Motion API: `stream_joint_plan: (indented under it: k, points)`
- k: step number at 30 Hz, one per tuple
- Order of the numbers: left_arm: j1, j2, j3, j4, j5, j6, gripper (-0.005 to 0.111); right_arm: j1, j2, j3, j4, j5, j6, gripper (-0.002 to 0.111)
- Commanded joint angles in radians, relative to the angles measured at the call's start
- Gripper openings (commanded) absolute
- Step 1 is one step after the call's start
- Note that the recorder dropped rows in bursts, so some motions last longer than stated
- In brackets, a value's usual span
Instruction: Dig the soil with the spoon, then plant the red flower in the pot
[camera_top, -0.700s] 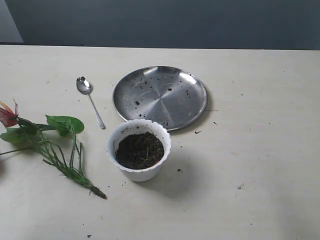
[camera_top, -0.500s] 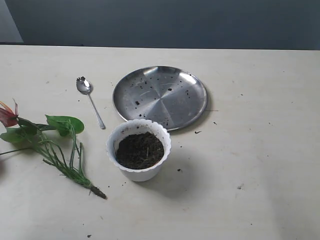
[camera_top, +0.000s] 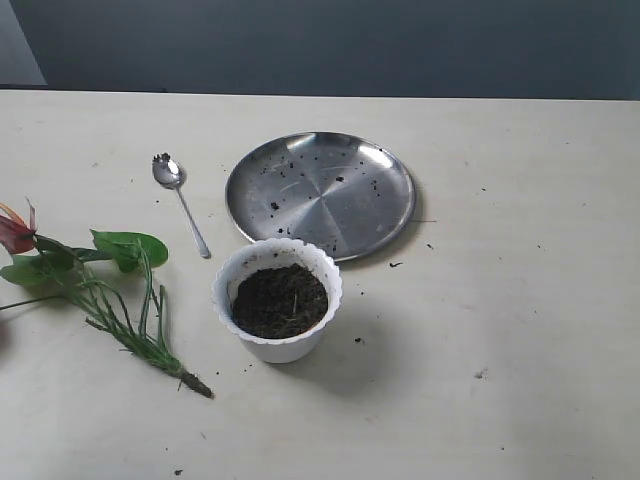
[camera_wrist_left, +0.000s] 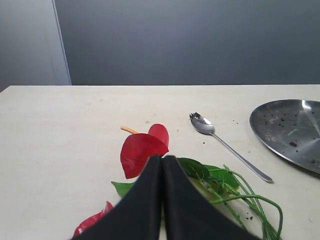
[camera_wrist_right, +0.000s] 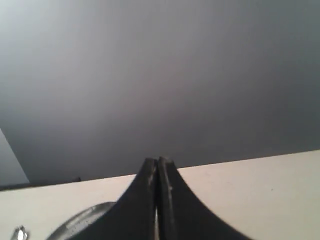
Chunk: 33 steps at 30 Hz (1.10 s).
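A white scalloped pot (camera_top: 277, 345) stands mid-table, filled with dark soil (camera_top: 280, 300). The silver spoon (camera_top: 180, 200) lies to its far left, beside the steel plate; the left wrist view shows the spoon (camera_wrist_left: 227, 145) too. The red flower (camera_top: 90, 280) lies flat at the table's left edge, stem end toward the pot. My left gripper (camera_wrist_left: 162, 159) is shut and empty, held nearly level well above the table, with the flower's red bloom (camera_wrist_left: 142, 150) and leaves ahead and below. My right gripper (camera_wrist_right: 157, 161) is shut and empty, pointing over the table's far edge. Neither gripper shows in the exterior view.
A round steel plate (camera_top: 320, 190) with scattered soil crumbs lies behind the pot. Loose dark crumbs (camera_top: 395, 264) dot the table around the plate and pot. A grey wall runs behind the table.
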Motion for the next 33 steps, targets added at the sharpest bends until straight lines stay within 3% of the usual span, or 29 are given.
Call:
stream_joint_plan:
  k: [1, 6, 12, 18, 22, 25, 30, 33]
  points:
    - [-0.008, -0.006, 0.005, 0.000, -0.006, 0.001, 0.001, -0.004, 0.368, -0.310, 0.001, 0.161, -0.212, -0.001]
    - [-0.008, -0.006, 0.005, 0.000, -0.006, 0.001, 0.001, 0.095, 0.761, -0.649, 0.063, 0.331, -0.351, -0.001]
    - [-0.008, -0.006, 0.005, 0.000, -0.006, 0.001, 0.001, 0.360, 1.121, -0.905, 0.017, 0.330, -0.338, -0.001]
    - [-0.008, -0.006, 0.005, 0.000, -0.006, 0.001, 0.001, 0.578, 1.451, -1.166, -0.244, 0.376, -0.096, -0.001]
    - [-0.008, -0.006, 0.005, 0.000, -0.006, 0.001, 0.001, 0.668, 1.631, -1.362, -0.428, 0.542, 0.058, -0.001]
    - [-0.008, -0.006, 0.005, 0.000, -0.006, 0.001, 0.001, 0.706, 1.736, -1.497, -0.480, 0.675, 0.064, 0.012]
    - [-0.008, -0.006, 0.005, 0.000, -0.006, 0.001, 0.001, 0.744, 1.865, -1.663, -0.481, 0.754, 0.066, 0.050]
    - [-0.008, -0.006, 0.005, 0.000, -0.006, 0.001, 0.001, 0.759, 1.912, -1.725, -0.483, 0.758, 0.115, 0.049]
